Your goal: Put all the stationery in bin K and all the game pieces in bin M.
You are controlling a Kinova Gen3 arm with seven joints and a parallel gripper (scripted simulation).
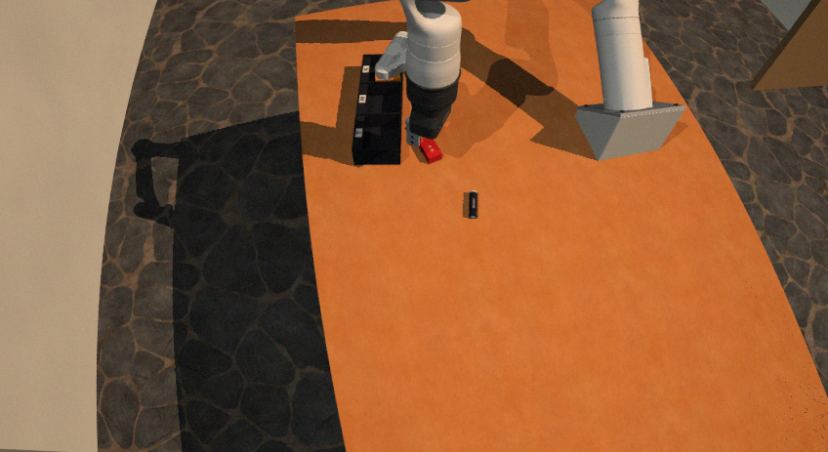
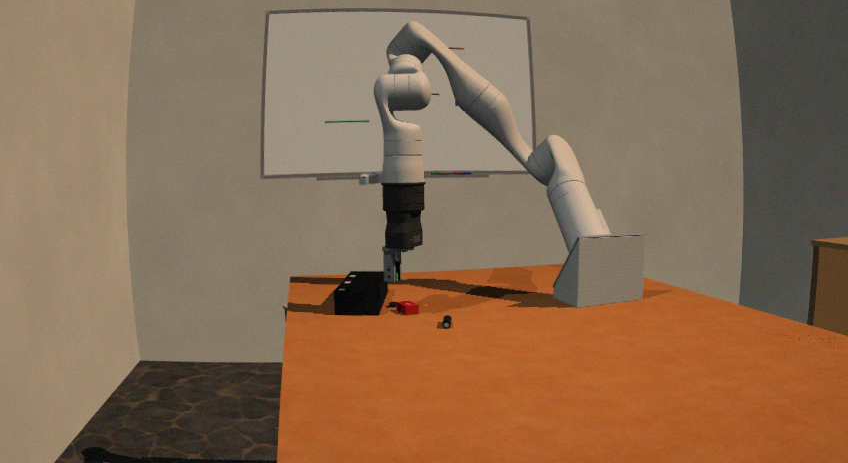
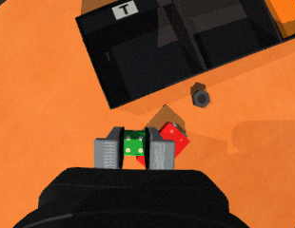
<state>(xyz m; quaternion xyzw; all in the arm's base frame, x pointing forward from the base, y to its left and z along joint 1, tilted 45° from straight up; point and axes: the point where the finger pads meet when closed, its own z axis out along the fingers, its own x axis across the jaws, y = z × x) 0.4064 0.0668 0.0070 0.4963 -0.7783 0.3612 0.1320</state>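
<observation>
My gripper (image 1: 413,137) (image 2: 393,275) (image 3: 134,142) is shut on a green die with pale dots, held above the table beside the black bins, over the red battery's edge in the wrist view. The bin marked M (image 1: 362,98) is the middle one. The bin marked K (image 1: 365,69) is the far one and holds a flat orange thing (image 3: 287,16); the arm partly hides it in the top view. The bin marked T (image 1: 377,157) (image 2: 357,304) (image 3: 125,9) is the near end one. The inside of M looks dark, with nothing distinct in it.
A red 9 V battery (image 1: 431,150) (image 2: 408,307) (image 3: 175,140) lies beside the T bin. A dark hexagonal bolt or nut (image 3: 201,99) stands close to the bins' long side. A black cylindrical battery (image 1: 473,204) (image 2: 446,322) lies farther toward the front.
</observation>
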